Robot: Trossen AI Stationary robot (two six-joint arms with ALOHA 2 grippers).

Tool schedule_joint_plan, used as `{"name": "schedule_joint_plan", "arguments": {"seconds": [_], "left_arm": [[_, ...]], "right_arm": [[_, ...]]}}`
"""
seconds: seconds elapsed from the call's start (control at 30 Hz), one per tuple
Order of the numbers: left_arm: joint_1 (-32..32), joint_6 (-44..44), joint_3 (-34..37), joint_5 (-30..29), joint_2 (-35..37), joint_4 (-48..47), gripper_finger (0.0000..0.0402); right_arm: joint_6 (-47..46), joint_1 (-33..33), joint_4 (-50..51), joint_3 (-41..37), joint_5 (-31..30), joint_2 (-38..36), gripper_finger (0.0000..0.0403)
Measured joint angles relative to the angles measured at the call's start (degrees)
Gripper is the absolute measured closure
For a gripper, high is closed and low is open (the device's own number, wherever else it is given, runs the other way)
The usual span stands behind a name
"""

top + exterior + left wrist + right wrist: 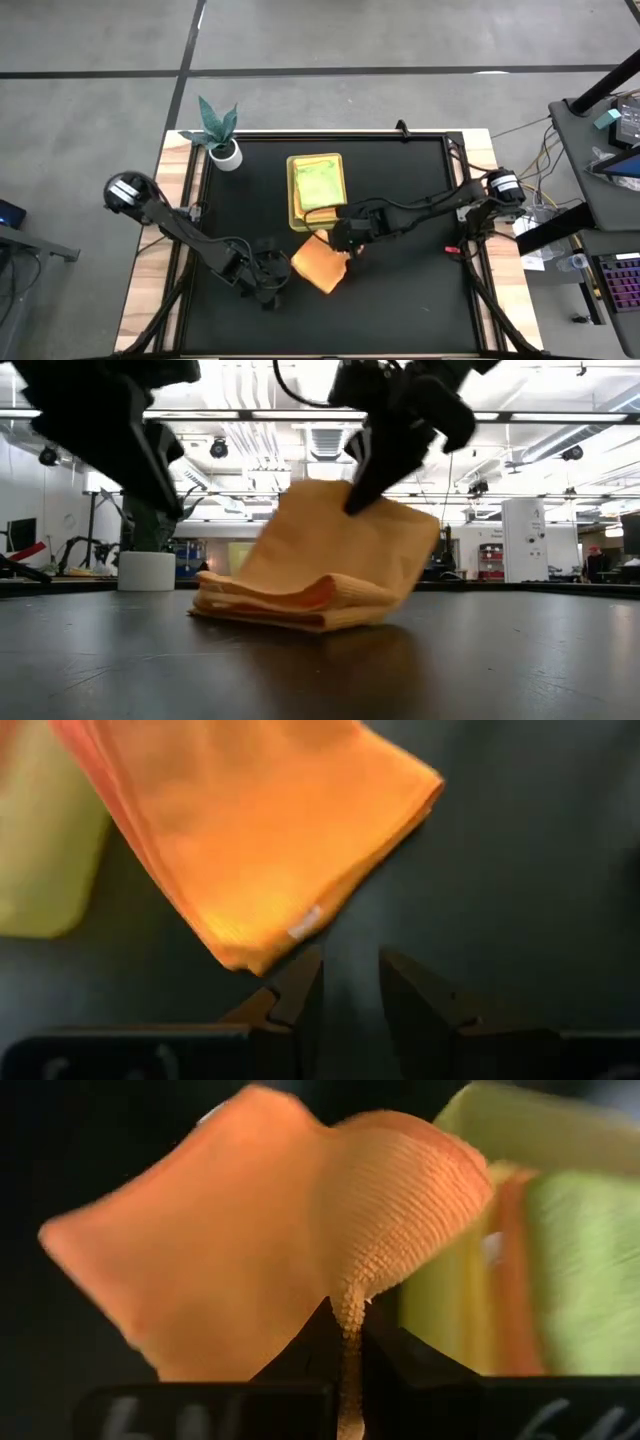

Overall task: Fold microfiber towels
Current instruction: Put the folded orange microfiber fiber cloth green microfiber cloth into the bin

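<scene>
Orange microfiber towel (320, 264) lying partly folded on the black counter (420, 290), slightly toward its front edge from the centre. The right end effector (350, 1342) is pinched shut on one raised edge of this towel, the cloth drawn up into a peak between the fingertips; the remainder rests on the counter in soft layers. The left end effector (350, 988) waits just beside the towel's near corner, fingers slightly parted and holding nothing.

Handling, as judged: the cloth is light, limp and fuzzy. It drapes and bulges under its own weight rather than holding a crease, so it is best taken at an edge or corner, with the far side pinned or left lying flat. Slipping seems unlikely given the nap; bunching is the greater risk.

Count visible: one orange towel being worked. On the yellow-green tray (296, 222), toward the back edge of the counter, a light green towel (320, 184) tops a stack; an orange edge and a pale yellow one show beneath it in the right wrist view, though the exact number stacked cannot be told. One small potted plant (222, 136) stands at the back left corner.
</scene>
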State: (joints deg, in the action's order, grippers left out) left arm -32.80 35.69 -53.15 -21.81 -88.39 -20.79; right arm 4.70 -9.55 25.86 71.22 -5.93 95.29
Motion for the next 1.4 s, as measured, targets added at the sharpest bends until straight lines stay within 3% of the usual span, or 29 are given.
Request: {"name": "schedule_joint_plan", "arguments": {"seconds": [0.53, 1.07, 1.4], "left_arm": [[0.1, -9.6, -0.1, -18.4, 5.5, -0.8, 0.0316], [0.2, -17.4, -0.1, -27.1, 15.3, -2.8, 0.0316], [0.3, -21.5, 0.0, -31.2, 16.6, -2.8, 0.0316]], "right_arm": [[19.3, 8.9, 4.7, 8.7, -0.2, 0.0, 0.0392], [34.7, 16.3, 6.9, 11.9, -0.1, 0.1, 0.0392], [41.9, 20.5, 4.4, 11.9, -0.1, 0.5, 0.0392]]}}
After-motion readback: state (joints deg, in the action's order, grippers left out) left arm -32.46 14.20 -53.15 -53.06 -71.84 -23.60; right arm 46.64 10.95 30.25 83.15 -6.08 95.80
